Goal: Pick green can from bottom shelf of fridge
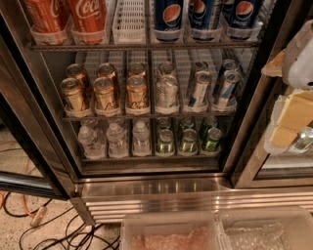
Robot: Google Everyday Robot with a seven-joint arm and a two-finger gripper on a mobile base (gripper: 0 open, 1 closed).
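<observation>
The fridge (247,122) stands open with its dark steel frame around white wire racks. Several small green cans sit in three lanes on the right half of the bottom shelf (146,157); the front ones are the left can (165,142), the middle can (188,141) and the right can (212,138), with more behind them. My gripper (291,122), white with yellow parts, hangs at the right edge of the view. It is outside the fridge, to the right of the green cans and slightly above them, and apart from them.
Water bottles (117,139) fill the bottom shelf's left lanes. Gold cans (105,93) and silver-and-blue cans (198,89) stand on the rack above, Coca-Cola (88,17) and Pepsi cans (168,14) higher up. Clear plastic bins (168,232) sit below the ribbed base panel (195,201). Cables (49,229) lie on the floor at left.
</observation>
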